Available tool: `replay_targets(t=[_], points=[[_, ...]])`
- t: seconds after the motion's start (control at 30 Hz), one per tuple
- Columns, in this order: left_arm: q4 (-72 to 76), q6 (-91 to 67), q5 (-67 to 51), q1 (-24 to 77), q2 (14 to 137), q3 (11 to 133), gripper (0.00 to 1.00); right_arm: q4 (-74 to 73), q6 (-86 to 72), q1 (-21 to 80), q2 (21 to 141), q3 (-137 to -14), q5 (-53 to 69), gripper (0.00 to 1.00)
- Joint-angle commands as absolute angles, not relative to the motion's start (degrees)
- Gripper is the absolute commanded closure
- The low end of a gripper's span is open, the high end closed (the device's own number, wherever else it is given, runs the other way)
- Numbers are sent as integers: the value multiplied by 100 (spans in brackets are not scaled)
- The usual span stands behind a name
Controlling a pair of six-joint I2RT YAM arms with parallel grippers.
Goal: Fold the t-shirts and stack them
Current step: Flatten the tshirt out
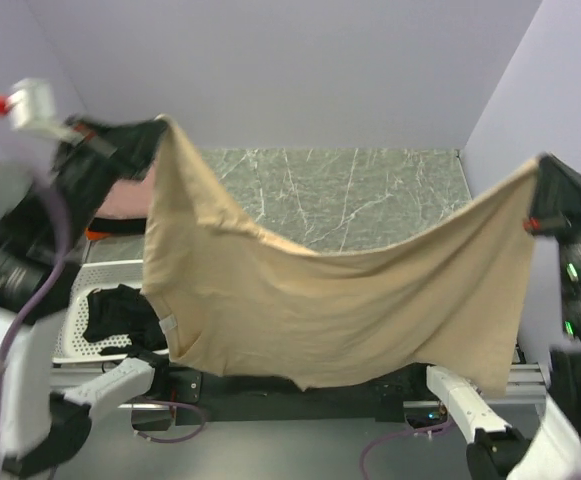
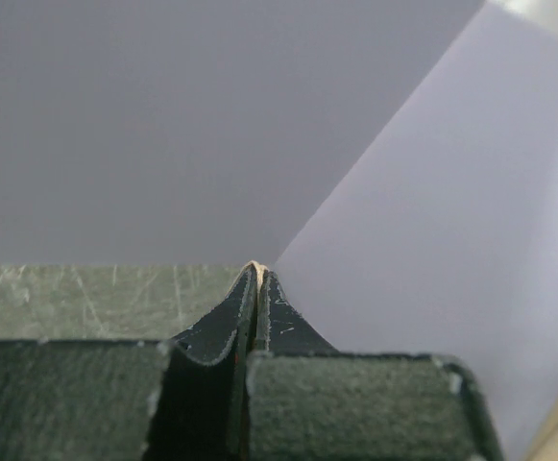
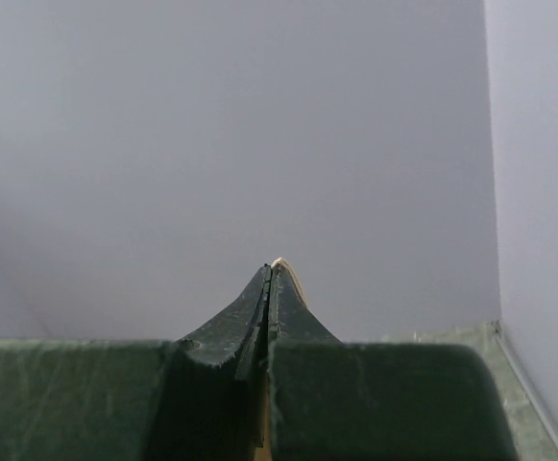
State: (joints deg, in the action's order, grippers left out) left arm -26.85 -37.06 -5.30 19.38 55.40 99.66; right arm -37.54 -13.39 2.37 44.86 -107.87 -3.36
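Note:
A tan-beige t-shirt (image 1: 330, 300) hangs spread in the air between my two grippers, sagging in the middle above the table. My left gripper (image 1: 162, 128) is shut on its upper left corner; a sliver of tan cloth shows between the tips in the left wrist view (image 2: 254, 269). My right gripper (image 1: 538, 170) is shut on its upper right corner; tan cloth peeks at the tips in the right wrist view (image 3: 279, 262). A dusty pink t-shirt (image 1: 125, 200) lies behind the left arm. A black t-shirt (image 1: 118, 312) lies in the basket. An orange edge (image 1: 98, 233) shows below the pink one.
A white perforated basket (image 1: 75, 335) stands at the left near edge. The green marbled table top (image 1: 370, 190) lies behind the hanging shirt. Pale walls close in at the back and on the right.

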Motion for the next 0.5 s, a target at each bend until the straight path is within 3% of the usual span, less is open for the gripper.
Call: replay_targets(t=[0.0,0.1,0.27,0.47], points=[[-2497,-3638,-484,1811,6511,10238,99,-3191,-1292,255,5307,-10512,-79,100],[-2294,-3560,-265,1811,7030,10651,99,-2866,-1266,237,5852,-10617,131,100],[-2153,-3253,-264,1811,7838,11881,99,-2909,-1169,220,6986,-11801,263,100],[-1548,-2892,-158,1819,7779,12331,99,-3216,-1108,184,7708,-13323,220,100]])
